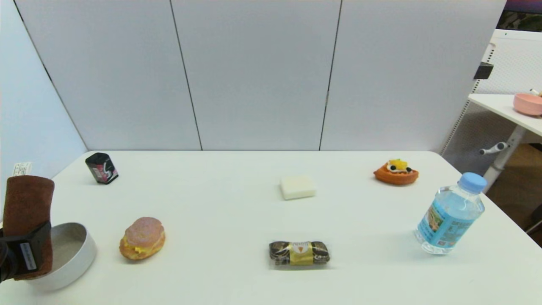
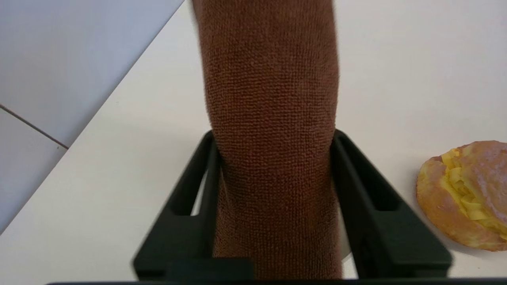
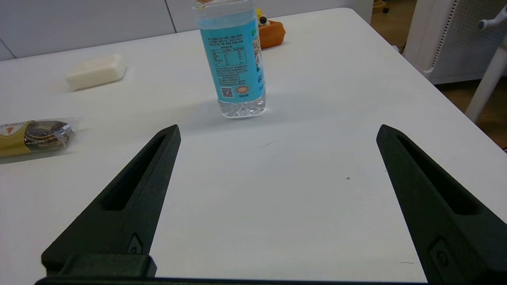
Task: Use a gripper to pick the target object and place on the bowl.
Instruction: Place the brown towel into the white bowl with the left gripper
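White table, grey panels behind. Left gripper clamps the towel roll upright above the bowl. Right gripper idles, spread wide. Risk: the roll, longer than the bowl, may tip off the rim.

At the table's left front corner we see the left gripper clamped on the brown towel roll above the grey-white bowl, with the bun just beside the bowl on its right and the black box well behind. Between bun and wrapped snack lies a broad bare stretch. Before the right gripper, its fingers wide apart, we see bare tabletop up to the water bottle, the snack off to one side.
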